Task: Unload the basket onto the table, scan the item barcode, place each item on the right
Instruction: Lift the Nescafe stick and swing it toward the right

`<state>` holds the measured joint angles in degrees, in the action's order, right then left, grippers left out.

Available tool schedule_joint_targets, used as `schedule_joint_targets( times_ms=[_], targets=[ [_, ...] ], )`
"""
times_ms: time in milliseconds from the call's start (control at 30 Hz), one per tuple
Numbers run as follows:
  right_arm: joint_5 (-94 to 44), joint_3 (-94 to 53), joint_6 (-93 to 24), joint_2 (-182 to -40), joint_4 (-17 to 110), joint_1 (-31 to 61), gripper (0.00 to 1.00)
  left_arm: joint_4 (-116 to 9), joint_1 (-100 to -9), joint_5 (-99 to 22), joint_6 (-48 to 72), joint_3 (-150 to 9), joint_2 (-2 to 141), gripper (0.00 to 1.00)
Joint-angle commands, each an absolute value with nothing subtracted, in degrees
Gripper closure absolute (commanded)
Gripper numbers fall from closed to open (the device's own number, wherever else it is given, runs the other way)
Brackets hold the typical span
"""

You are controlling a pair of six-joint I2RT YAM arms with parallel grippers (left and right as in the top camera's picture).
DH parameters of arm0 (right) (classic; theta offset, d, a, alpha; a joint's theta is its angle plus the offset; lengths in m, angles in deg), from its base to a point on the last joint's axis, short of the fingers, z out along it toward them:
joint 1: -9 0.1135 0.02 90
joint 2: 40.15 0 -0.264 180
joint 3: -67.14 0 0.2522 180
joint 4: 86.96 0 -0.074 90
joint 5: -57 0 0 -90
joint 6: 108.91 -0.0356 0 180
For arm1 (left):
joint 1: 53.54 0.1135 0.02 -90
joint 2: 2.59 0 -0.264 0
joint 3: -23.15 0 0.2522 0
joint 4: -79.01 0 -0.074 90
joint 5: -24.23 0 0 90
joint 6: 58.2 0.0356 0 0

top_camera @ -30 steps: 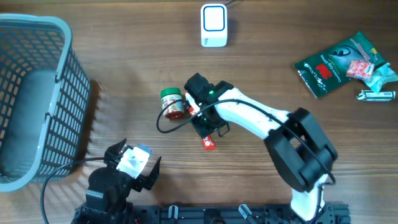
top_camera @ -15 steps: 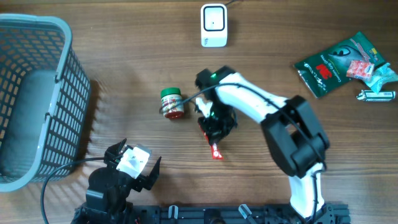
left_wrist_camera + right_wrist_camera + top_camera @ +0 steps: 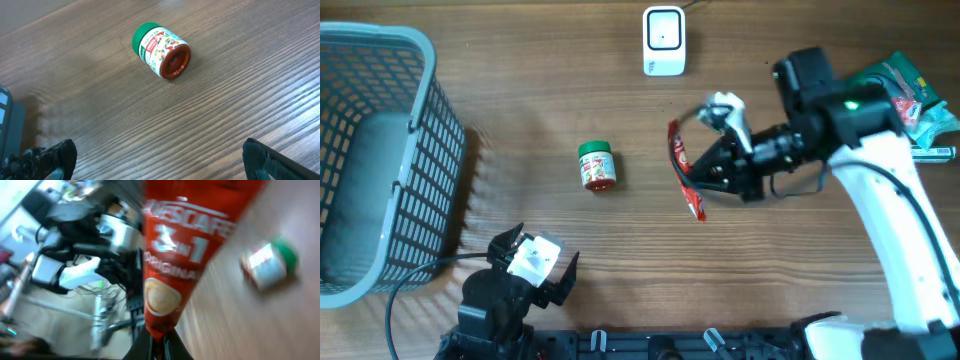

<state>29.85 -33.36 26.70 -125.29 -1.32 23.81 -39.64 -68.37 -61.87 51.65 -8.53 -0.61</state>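
Now we see the right hand (image 3: 696, 178) pinched tight on a red coffee sachet (image 3: 684, 172), gripping it near one end. In the right wrist view the two fingers meet at the bottom of the frame, and the coffee sachet stands up out of them with its white lettering and a printed cup facing the camera. From overhead it hangs off the tabletop (image 3: 520, 110), a little right of the middle, slanting from the far side towards the near side. The arm reaches in from the right edge.

The white scanner (image 3: 663, 40) sits at the far edge near the middle. It is apart from the coffee sachet, further back and slightly to the left.

A small jar (image 3: 162, 50) with a green lid lies on its side near the middle of the tabletop. It is left of the coffee sachet and not touching it. In the right wrist view the jar shows only as a blur.

The left hand (image 3: 532, 262) rests low at the near edge, left of centre. Its fingers are spread wide with nothing between them, and its camera looks across bare wood towards the jar.

A grey basket (image 3: 390, 40) fills the far left corner and left edge. A green packet (image 3: 845, 105) lies near the far right corner, partly covered by the right arm.
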Motion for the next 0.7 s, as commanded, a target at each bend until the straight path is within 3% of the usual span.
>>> schedule_joint_targets(
  times_ms=[0, 133, 267, 433, 600, 667],
  targets=[
    [46.27, -34.22, 58.68, -122.32, -0.81, 23.7, 0.95, -39.79, -68.05, -61.82, 52.4, -8.29, -0.92, 0.0],
    [59.97, -34.22, 82.21, -122.32, 8.12, 23.72, 0.96, -39.79, -68.05, -61.82, 52.4, -8.29, -0.92, 0.0],
    [59.97, -34.28, 91.0, -121.71, 24.87, 23.75, 0.96, -39.79, -68.05, -61.8, 52.4, -8.29, -0.9, 0.0],
    [59.95, -34.28, 90.61, -119.13, 45.76, 23.7, 0.95, -39.81, -68.05, -61.82, 52.4, -8.29, -0.9, 0.0],
    [59.55, -34.28, 89.3, -114.23, 47.34, 23.7, 0.96, -39.79, -68.05, -61.8, 52.4, -8.29, -0.92, 0.0],
    [53.87, -34.28, 74.76, -113.36, 45.17, 23.7, 0.96, -39.79, -68.05, -61.82, 52.4, -8.29, -0.9, 0.0]
  ],
)
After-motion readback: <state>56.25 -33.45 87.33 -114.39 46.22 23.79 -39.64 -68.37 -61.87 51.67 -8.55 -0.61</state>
